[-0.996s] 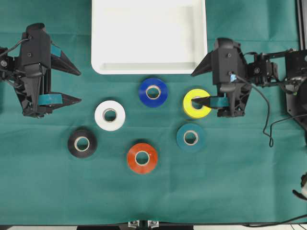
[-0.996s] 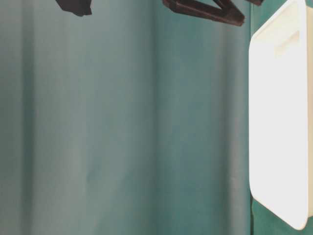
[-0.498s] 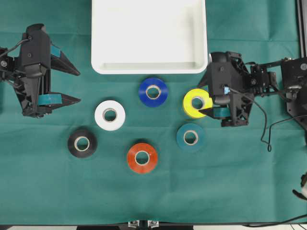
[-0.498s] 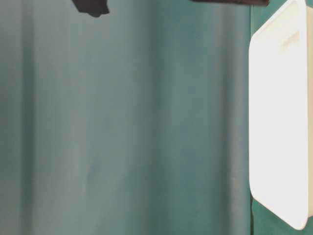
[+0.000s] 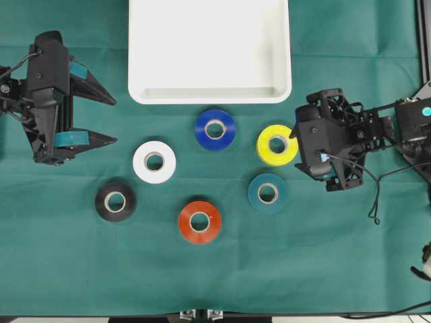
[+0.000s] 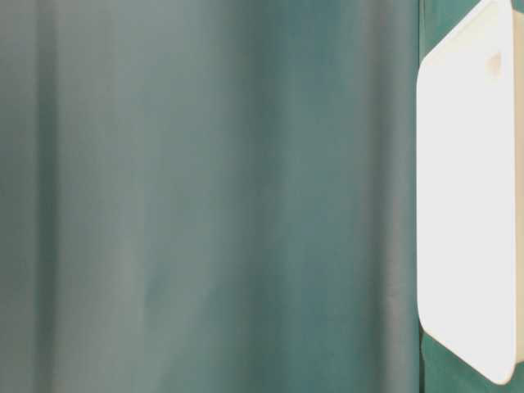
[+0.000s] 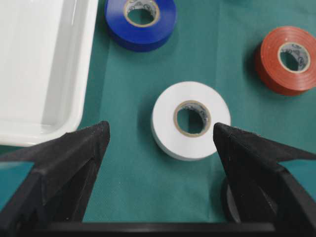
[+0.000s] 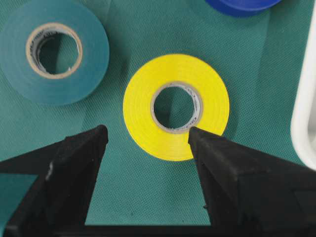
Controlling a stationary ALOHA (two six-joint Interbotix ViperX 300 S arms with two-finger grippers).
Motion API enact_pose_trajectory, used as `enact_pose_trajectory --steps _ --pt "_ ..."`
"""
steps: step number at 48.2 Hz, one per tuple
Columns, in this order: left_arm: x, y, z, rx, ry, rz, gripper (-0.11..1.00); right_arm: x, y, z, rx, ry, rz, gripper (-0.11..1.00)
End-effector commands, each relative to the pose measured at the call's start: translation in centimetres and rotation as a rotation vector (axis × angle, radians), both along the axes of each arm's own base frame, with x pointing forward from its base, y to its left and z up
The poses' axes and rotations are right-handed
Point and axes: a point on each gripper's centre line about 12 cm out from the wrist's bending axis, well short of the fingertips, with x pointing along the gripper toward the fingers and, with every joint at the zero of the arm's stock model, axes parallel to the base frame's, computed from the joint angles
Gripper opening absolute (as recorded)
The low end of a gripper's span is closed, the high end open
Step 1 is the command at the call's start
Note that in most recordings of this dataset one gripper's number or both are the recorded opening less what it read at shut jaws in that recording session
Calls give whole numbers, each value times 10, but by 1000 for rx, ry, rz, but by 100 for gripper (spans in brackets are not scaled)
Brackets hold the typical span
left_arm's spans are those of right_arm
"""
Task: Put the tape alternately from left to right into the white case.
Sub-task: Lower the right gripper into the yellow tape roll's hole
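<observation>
All six rolls of tape are lying flat on the green worktop (image 5: 337, 269), none in the white case (image 5: 209, 94) yet. The case sits at the top middle of the overhead view with nothing in it. Just below its lower edge is the blue roll (image 5: 215, 129), with the yellow roll (image 5: 277, 145) to its right and the white roll (image 5: 154, 161) lower left. Further down are the teal roll (image 5: 268, 193), the orange-red roll (image 5: 200, 221) at the bottom of the bunch, and the black roll (image 5: 115, 201) furthest left. None of them touch each other.

The left hand (image 5: 101, 121) is parked at the left edge of the overhead view, fingers spread wide and holding nothing. In its wrist view the white roll sits ahead between the two fingertips, clear of both.

The right hand (image 8: 148, 136) is just right of the yellow roll in the overhead view, but its fingers are hidden under the wrist there. The right wrist view shows them parted and holding nothing, with one fingertip (image 8: 200, 136) overlapping the roll's near edge by the core; can't tell if it touches.

The table-level view is mostly blurry green cloth with the case along the right edge.
</observation>
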Motion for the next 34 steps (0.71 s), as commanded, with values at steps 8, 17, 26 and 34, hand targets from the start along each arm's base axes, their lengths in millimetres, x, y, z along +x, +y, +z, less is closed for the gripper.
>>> enact_pose_trajectory --steps 8,17,26,34 --pt "5 0 -5 -35 15 26 75 8 2 -6 -8 21 6 74" --pt "5 0 -4 -35 13 26 75 16 3 -9 -16 30 14 74" --pt "3 0 -7 -35 21 26 75 24 3 -15 -34 48 25 74" --pt "3 0 -8 -36 22 27 75 30 4 -22 -41 69 29 74"
